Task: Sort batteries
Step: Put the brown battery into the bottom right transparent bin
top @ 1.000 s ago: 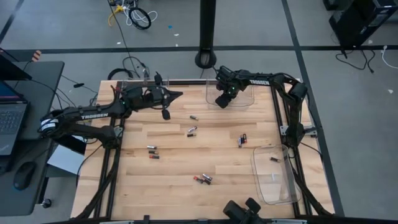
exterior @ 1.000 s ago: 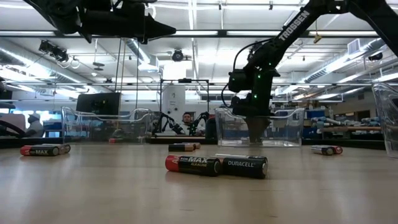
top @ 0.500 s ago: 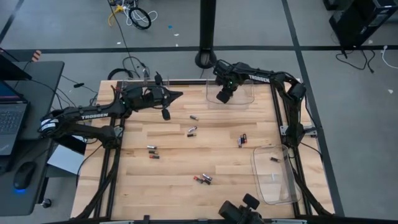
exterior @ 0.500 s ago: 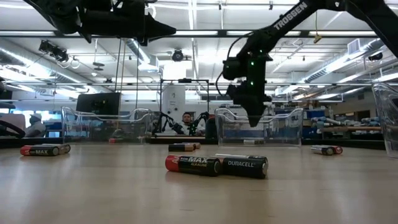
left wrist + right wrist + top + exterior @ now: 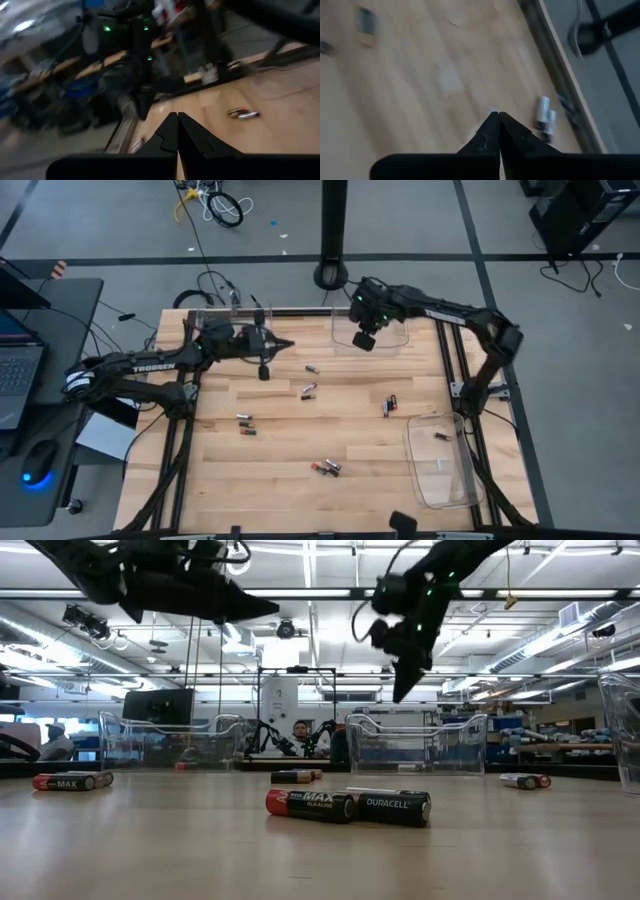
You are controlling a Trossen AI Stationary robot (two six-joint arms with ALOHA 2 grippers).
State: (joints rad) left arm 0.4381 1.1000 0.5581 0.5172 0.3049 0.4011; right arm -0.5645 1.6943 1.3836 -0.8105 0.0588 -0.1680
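Batteries lie scattered on the wooden table: one [image 5: 312, 368], a pair and three small groups, the nearest of which shows close up in the low view [image 5: 347, 805]. Two silver batteries [image 5: 544, 119] lie below my right gripper, near the table's edge. My right gripper [image 5: 362, 341] hangs shut and empty, pointing steeply down, above the clear tray [image 5: 392, 332] at the far edge. My left gripper [image 5: 288, 343] is shut, empty and level, high over the table's far left part.
A second clear tray [image 5: 440, 480] at the right near side holds one battery [image 5: 441, 436]. Another clear tray [image 5: 170, 745] stands at the far left under the left arm. A black pole base [image 5: 330, 275] stands beyond the far edge. A person [image 5: 300, 730] sits in the room behind.
My right gripper has risen out of the far tray to well above it, rolling as it went, and its fingers have shut with nothing in them. My left gripper has sunk a little and turned slightly. The batteries on the table lie as before.
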